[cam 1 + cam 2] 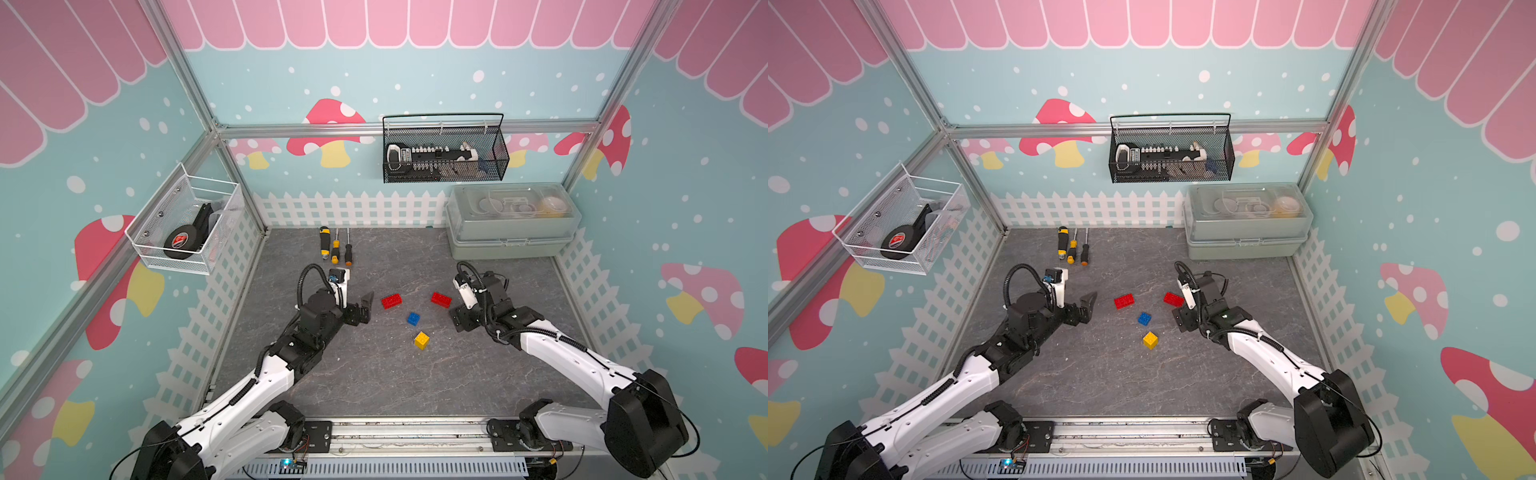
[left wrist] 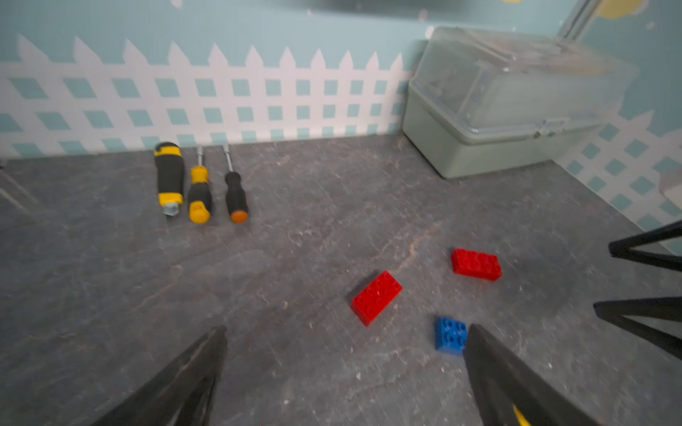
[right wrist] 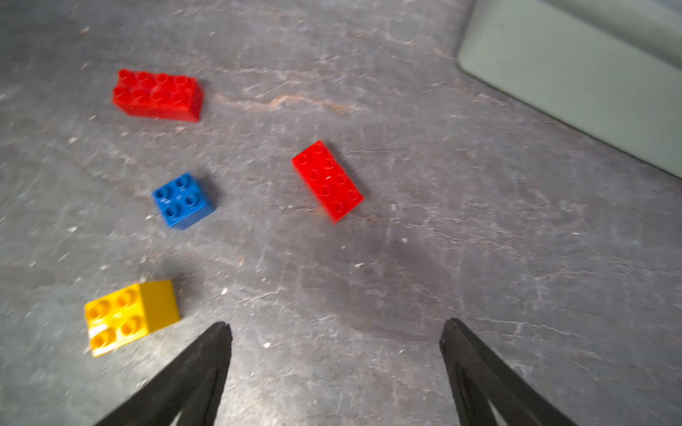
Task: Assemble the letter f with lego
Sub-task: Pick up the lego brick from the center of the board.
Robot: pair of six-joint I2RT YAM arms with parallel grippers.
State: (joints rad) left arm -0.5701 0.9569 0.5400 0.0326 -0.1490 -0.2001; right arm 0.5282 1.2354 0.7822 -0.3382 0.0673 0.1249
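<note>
The lego lies loose on the grey table [image 1: 374, 374] as separate bricks, none joined, so no letter f is in view. One red brick [image 1: 390, 301] [image 2: 376, 298] lies left of another red brick [image 1: 441, 299] [image 3: 327, 180]. A blue square [image 1: 413, 318] [image 3: 183, 201] and a yellow square [image 1: 422, 340] [image 3: 129, 317] lie nearer the front. My left gripper [image 1: 366, 306] [image 2: 347, 328] is open, just left of the left red brick, with nothing between its fingers. My right gripper [image 3: 336, 324] is open and empty, close to the right red brick.
Three screwdrivers [image 1: 336, 246] lie side by side at the back of the table. A grey-green lidded box [image 1: 511, 224] fills the back right corner. A black wire basket [image 1: 444, 149] hangs on the back wall and a white one [image 1: 187, 224] on the left wall.
</note>
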